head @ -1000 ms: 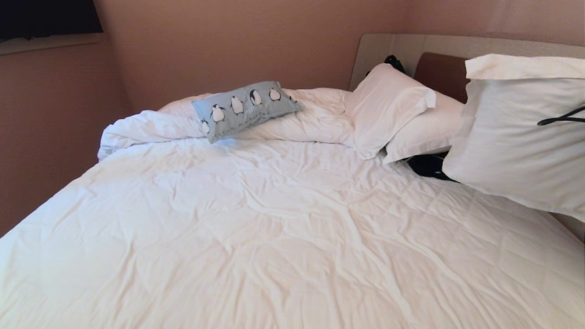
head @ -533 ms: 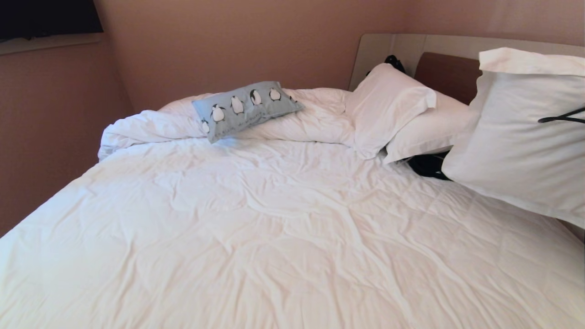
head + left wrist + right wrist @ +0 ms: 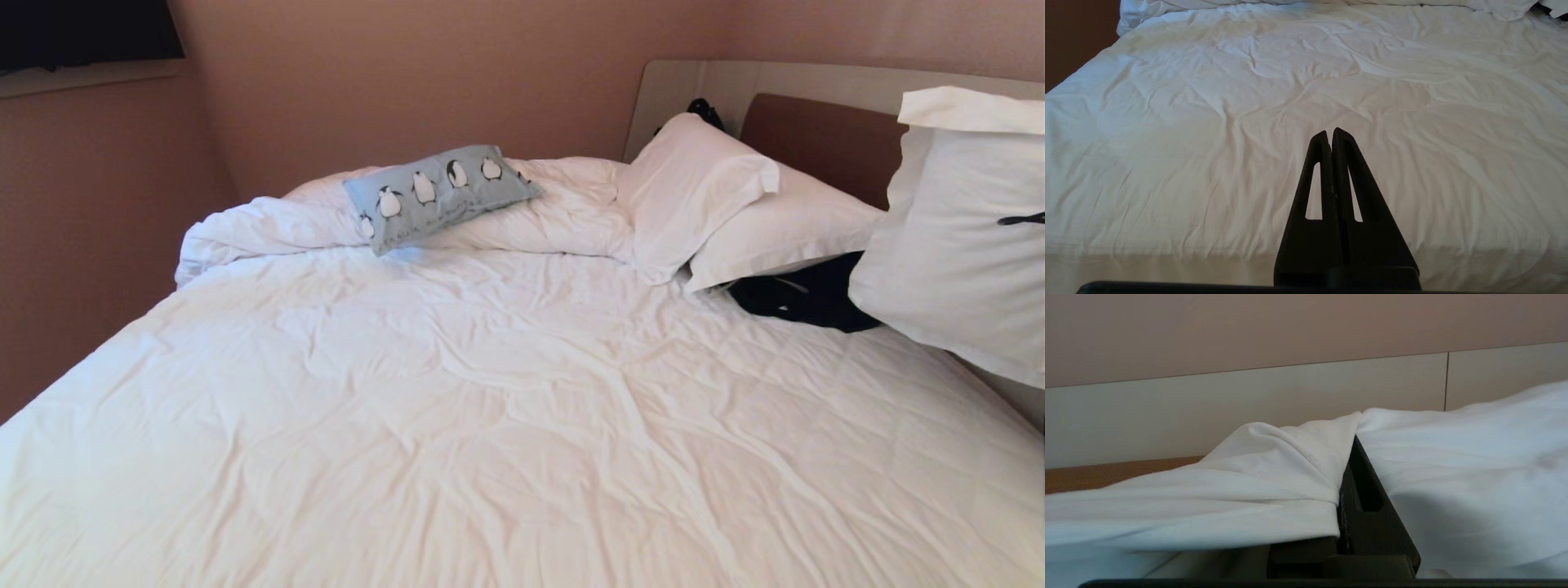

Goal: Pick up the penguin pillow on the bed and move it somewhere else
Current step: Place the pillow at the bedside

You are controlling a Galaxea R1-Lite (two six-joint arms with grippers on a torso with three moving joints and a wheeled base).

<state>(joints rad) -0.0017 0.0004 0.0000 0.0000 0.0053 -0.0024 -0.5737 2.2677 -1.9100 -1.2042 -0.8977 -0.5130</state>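
The penguin pillow [image 3: 441, 194], light blue with a row of penguins, lies on the bunched duvet at the far left of the bed [image 3: 490, 425]. No gripper is near it. My right gripper [image 3: 1350, 457] is shut on the cloth of a large plain white pillow [image 3: 963, 245], which hangs above the bed's right side in the head view. One finger is hidden under that cloth. Over the near edge of the bed my left gripper [image 3: 1331, 132] is shut and holds nothing.
Two more white pillows [image 3: 702, 192] lean against the brown headboard [image 3: 816, 135]. A black object [image 3: 804, 294] lies on the bed below them. Walls close the room behind and to the left. The wide duvet in the middle is flat.
The held white pillow has moved to the right, uncovering more of the headboard and the black object. The penguin pillow and the left gripper have stayed put.
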